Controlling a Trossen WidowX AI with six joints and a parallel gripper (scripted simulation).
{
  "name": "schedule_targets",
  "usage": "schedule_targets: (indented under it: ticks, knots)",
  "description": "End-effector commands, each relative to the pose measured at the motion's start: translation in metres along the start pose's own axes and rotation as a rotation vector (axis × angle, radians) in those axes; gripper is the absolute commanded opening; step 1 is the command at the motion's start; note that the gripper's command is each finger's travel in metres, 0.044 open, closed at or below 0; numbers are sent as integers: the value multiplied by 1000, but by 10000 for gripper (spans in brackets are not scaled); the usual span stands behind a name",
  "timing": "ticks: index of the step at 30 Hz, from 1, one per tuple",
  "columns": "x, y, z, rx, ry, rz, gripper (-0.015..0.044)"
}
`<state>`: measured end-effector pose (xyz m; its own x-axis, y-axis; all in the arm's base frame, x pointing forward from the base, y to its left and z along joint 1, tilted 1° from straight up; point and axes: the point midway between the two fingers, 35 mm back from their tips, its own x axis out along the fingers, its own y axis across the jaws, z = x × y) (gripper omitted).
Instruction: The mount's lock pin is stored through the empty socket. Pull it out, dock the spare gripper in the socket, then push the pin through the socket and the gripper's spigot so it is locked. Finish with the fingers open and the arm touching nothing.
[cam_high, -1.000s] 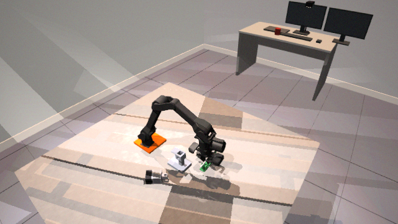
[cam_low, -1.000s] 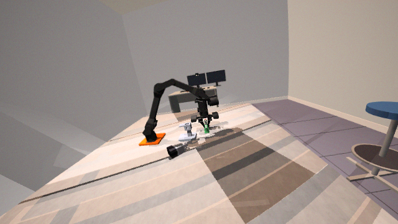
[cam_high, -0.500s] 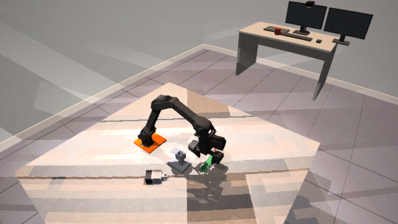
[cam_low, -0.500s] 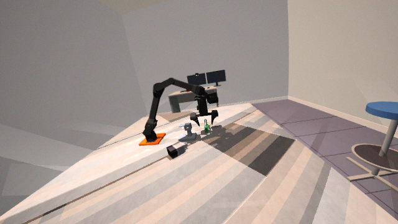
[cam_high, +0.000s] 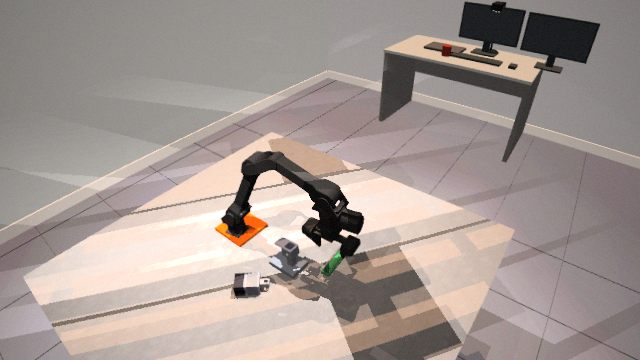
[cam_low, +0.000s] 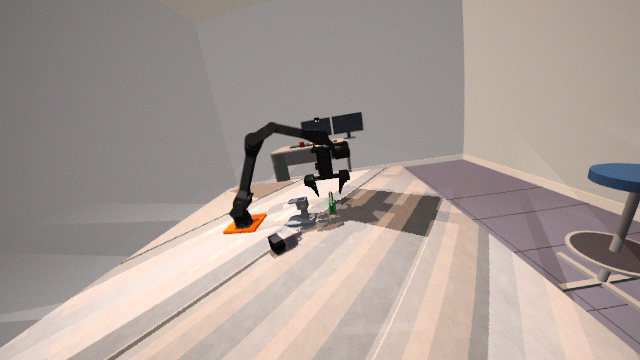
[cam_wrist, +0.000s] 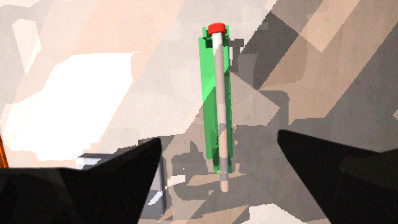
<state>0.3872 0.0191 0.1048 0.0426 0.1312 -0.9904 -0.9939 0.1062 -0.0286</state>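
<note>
The lock pin (cam_wrist: 220, 85), a pale rod with a red head, lies lengthwise on the green holder (cam_high: 331, 265) (cam_low: 332, 207) (cam_wrist: 207, 100). Its plain end sticks out past the holder. My gripper (cam_high: 331, 249) (cam_low: 329, 194) (cam_wrist: 219, 139) is wide open and empty, above the holder, with a finger on each side of the pin's line and touching neither. The grey mount (cam_high: 289, 254) (cam_low: 301, 206) stands beside the holder; no pin shows in its socket. The spare gripper (cam_high: 247, 284) (cam_low: 283, 241), white and black, lies on the table with its spigot towards the mount.
The arm's orange base plate (cam_high: 257, 225) (cam_low: 259, 220) is behind the mount. The mount's plate shows partly behind the left finger in the wrist view. A desk (cam_high: 475, 62) with monitors and a blue stool (cam_low: 617, 176) stand away from the table. Striped shadows cross the table.
</note>
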Motion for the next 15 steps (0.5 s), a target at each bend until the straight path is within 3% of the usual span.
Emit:
schedule_targets:
  ticks: [1, 15]
  knots:
    - [-11, 0, 1, 0, 0, 0, 440]
    - [-41, 2, 5, 1, 1, 7, 440]
